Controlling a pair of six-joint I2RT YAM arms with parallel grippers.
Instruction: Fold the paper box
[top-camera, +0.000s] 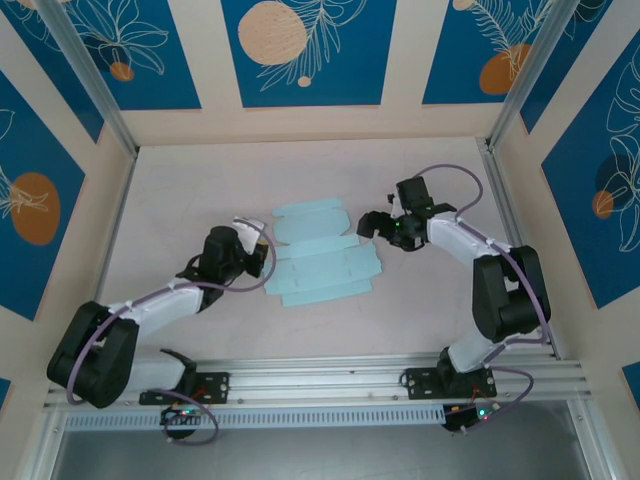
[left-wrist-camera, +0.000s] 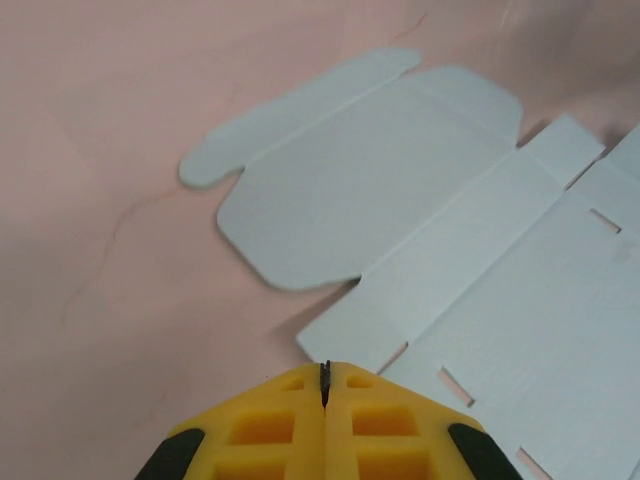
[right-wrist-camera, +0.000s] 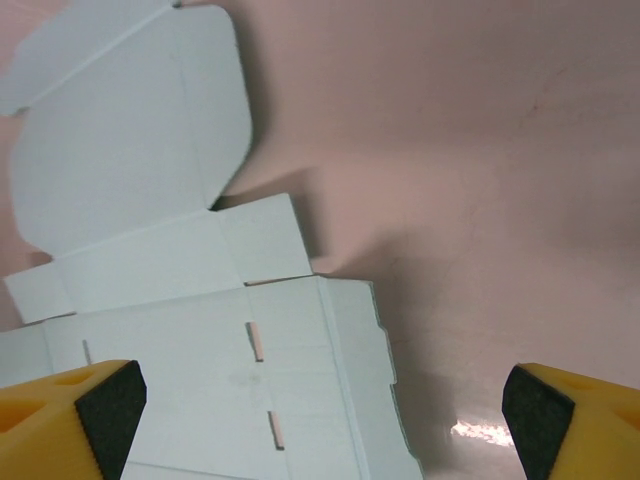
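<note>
The paper box lies flat in the middle of the pink table as a pale aqua die-cut sheet with flaps, tabs and slots. My left gripper sits at the sheet's left edge. In the left wrist view its yellow fingers are shut together with nothing between them, their tip right at a small side flap of the sheet. My right gripper hovers at the sheet's right edge. It stands wide open, its fingertips on either side of the notched right flap of the sheet.
Bare pink tabletop surrounds the sheet. Patterned blue and cream walls and metal posts close the table at the back and sides. An aluminium rail carrying the arm bases runs along the near edge.
</note>
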